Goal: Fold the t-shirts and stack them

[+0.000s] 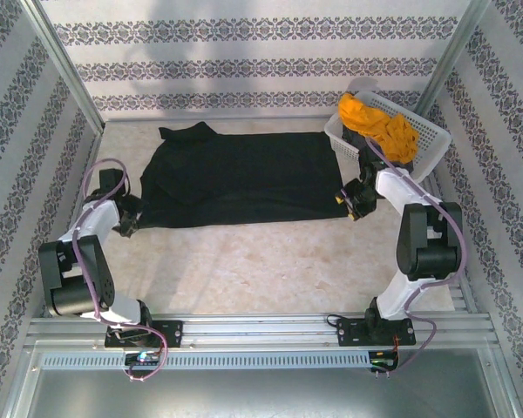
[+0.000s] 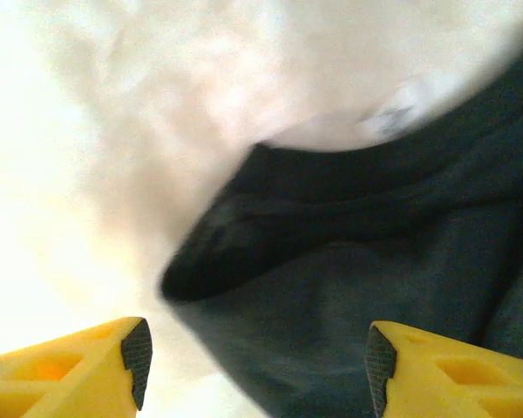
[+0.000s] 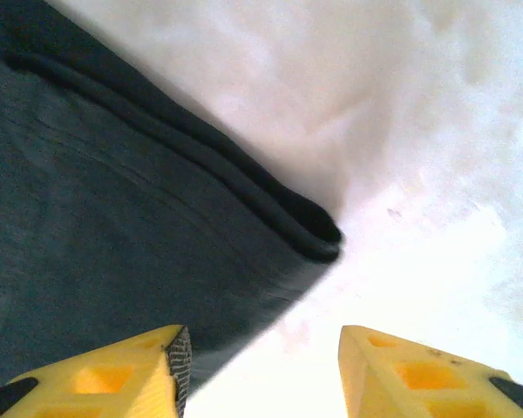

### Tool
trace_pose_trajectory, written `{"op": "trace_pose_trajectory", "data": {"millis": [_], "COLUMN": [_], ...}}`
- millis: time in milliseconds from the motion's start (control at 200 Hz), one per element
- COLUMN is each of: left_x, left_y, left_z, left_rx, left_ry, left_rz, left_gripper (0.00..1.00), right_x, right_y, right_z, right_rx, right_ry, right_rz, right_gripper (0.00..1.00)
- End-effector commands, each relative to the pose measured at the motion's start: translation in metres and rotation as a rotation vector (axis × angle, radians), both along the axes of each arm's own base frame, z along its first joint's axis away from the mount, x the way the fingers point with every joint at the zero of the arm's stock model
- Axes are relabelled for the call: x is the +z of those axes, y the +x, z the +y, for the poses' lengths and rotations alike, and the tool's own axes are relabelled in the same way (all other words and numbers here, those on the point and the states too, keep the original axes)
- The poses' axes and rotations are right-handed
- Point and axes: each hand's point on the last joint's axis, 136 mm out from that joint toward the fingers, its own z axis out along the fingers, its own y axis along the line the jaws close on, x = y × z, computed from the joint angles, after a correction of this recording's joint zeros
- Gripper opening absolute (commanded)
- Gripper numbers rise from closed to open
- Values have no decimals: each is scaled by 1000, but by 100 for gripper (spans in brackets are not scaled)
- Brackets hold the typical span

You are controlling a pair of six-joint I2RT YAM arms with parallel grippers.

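Observation:
The large black t-shirt [image 1: 235, 178] lies spread flat across the middle of the table. My left gripper [image 1: 129, 218] stands open at its near-left corner; in the left wrist view the black fabric [image 2: 349, 287] lies between and ahead of the yellow fingers [image 2: 87, 370]. My right gripper [image 1: 347, 202] is open at the near-right corner, where the folded hem [image 3: 305, 226] ends just ahead of the fingers [image 3: 122, 379]. An orange-yellow t-shirt [image 1: 379, 126] is heaped in the basket over a dark grey garment [image 1: 359, 139].
A white plastic lattice basket [image 1: 427, 144] sits tilted at the back right, close behind my right arm. Patterned walls and metal posts enclose the table. Pale bare tabletop [image 1: 261, 261] stretches between the black shirt and the arm bases.

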Motion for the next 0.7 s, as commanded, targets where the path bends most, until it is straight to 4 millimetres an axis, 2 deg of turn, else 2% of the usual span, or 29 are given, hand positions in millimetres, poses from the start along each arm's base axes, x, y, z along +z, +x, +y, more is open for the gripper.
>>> {"op": "trace_pose_trajectory", "data": {"millis": [0,150,240,455,575,694], "left_x": [-7,-27,-38,-39,-38,-31], "left_y": [3,3,4,35,51,63], "left_z": [-7,-12,-11,-2,0,3], "left_rx": [35,43,42,41,30,22], "left_ry": [-78,-121,-116,-100,-99,-88], "left_rz": [-20,25,41,-29,-71,-109], "left_gripper": [67,64,56,37,24,2], "right_x": [-4,-22,-31,-42,-44,-35], "right_y": [-1,-4,-2,7,21,40], "right_z": [1,-3,-3,-5,-4,-8], "right_rx": [25,9,6,-11,-14,1], "right_ry": [22,27,31,19,25,-6], "right_rz": [-35,-2,15,41,19,-16], "right_gripper": [50,50,47,40,26,4]}}
